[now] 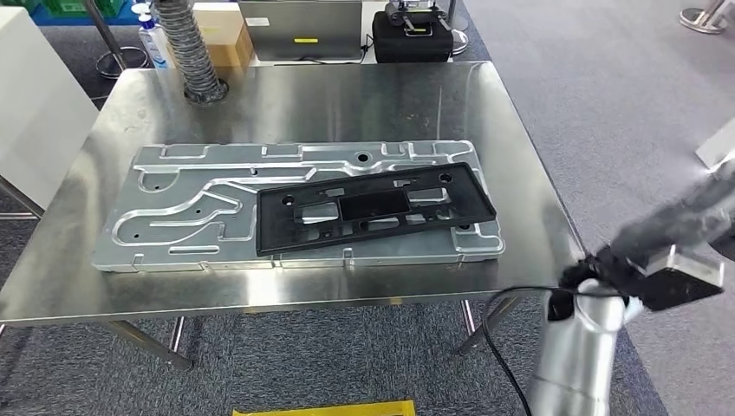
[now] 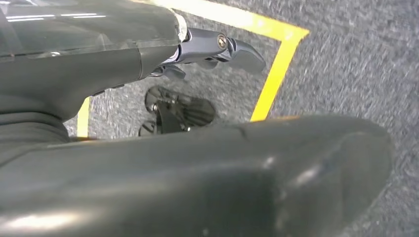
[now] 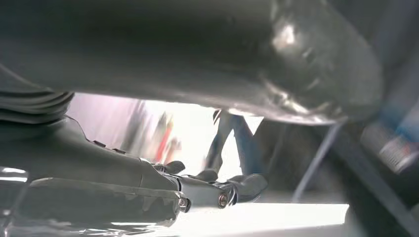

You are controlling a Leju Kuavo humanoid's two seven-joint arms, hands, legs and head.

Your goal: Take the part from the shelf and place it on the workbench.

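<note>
A black plastic frame part [image 1: 373, 208] lies flat and slightly skewed on a silver machined plate [image 1: 173, 217], which rests on the steel workbench [image 1: 303, 95]. My right arm rises at the table's right front corner. Its blurred hand [image 1: 685, 221] is out past the right edge, apart from the part. In the right wrist view the hand [image 3: 197, 54] has thumb and fingers [image 3: 222, 190] apart with nothing between them. My left hand [image 2: 207, 168] hangs over grey carpet with its fingers [image 2: 222, 47] stretched away from the thumb, holding nothing.
At the bench's far edge stand a ribbed hose [image 1: 191, 48], a pump bottle [image 1: 154, 39], a cardboard box [image 1: 221, 35], a grey case [image 1: 299, 26] and a black device [image 1: 412, 35]. A white cabinet [image 1: 35, 104] flanks the left side. Yellow floor tape [image 1: 325, 407] runs in front.
</note>
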